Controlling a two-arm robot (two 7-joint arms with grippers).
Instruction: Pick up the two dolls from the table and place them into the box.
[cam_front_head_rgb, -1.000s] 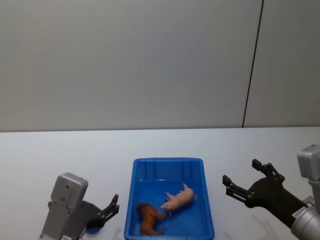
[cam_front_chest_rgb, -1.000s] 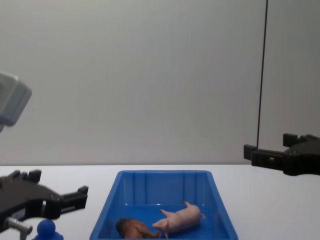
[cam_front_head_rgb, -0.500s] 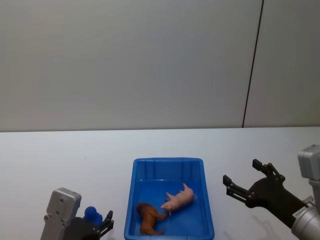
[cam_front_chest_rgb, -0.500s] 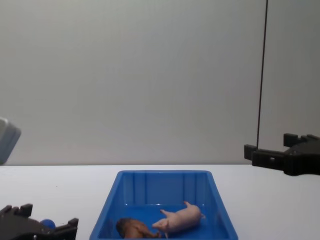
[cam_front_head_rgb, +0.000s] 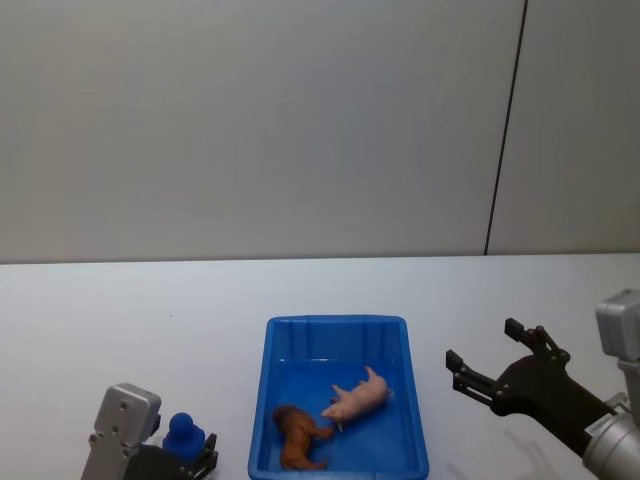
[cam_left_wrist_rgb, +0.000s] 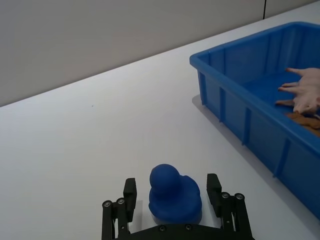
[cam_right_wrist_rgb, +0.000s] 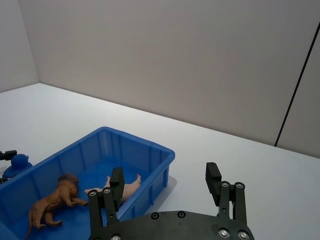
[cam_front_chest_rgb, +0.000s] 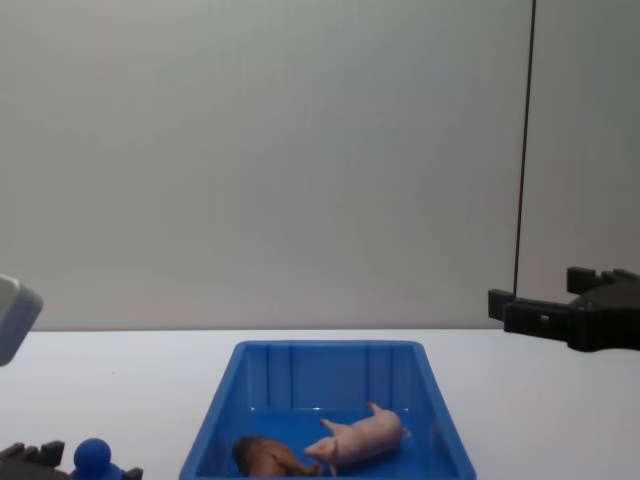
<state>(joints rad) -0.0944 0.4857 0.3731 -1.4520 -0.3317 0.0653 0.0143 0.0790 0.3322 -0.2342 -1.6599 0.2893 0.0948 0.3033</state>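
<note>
The blue box (cam_front_head_rgb: 336, 323) sits at the table's front centre. Both dolls lie inside it: the pale pink pig (cam_front_head_rgb: 358, 395) on its side and the reddish-brown animal (cam_front_head_rgb: 298, 436) beside it toward the front left. From the chest view the pig (cam_front_chest_rgb: 365, 437) and brown animal (cam_front_chest_rgb: 268, 457) rest on the box floor. My left gripper (cam_left_wrist_rgb: 172, 183) is low at the front left, open, its fingers on either side of a small blue duck toy (cam_left_wrist_rgb: 173, 196) without touching it. My right gripper (cam_front_head_rgb: 495, 362) hovers open to the right of the box, holding nothing.
The blue duck (cam_front_head_rgb: 183, 435) stands on the white table left of the box (cam_left_wrist_rgb: 240, 75). A grey wall runs behind the table, with a dark vertical seam at the right. Bare tabletop lies on both sides of the box.
My left gripper has dropped and drawn back toward the front-left corner, now straddling the blue duck. The right gripper, the box and both dolls have not moved.
</note>
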